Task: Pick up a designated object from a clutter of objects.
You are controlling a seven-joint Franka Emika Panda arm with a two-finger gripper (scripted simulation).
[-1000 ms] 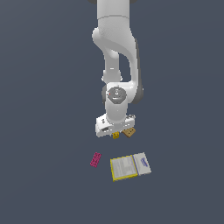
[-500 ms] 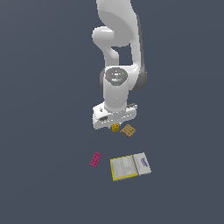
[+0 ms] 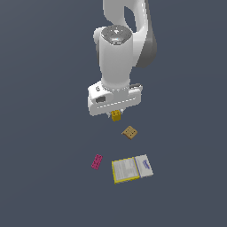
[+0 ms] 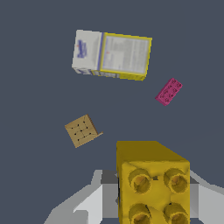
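My gripper [image 3: 115, 116] is shut on the small yellow-orange studded block [image 3: 116, 115] and holds it well above the ground. In the wrist view the block [image 4: 151, 181] fills the foreground between the grey fingers [image 4: 89, 203], studs facing the camera. Below lie the rest of the clutter: the tan square piece [image 3: 129, 132], the pink studded brick [image 3: 96, 161] and the yellow-edged flat box [image 3: 125, 170] with a white end. They also show in the wrist view: tan piece [image 4: 81, 130], pink brick [image 4: 168, 91], yellow-edged box [image 4: 125, 56] with a white end [image 4: 87, 50].
The ground is a plain dark grey surface [image 3: 48, 177]. The arm's white body [image 3: 116, 57] rises above the gripper.
The gripper has risen with the yellow block in it, away from the tan piece and the other items. The items on the ground have not moved.
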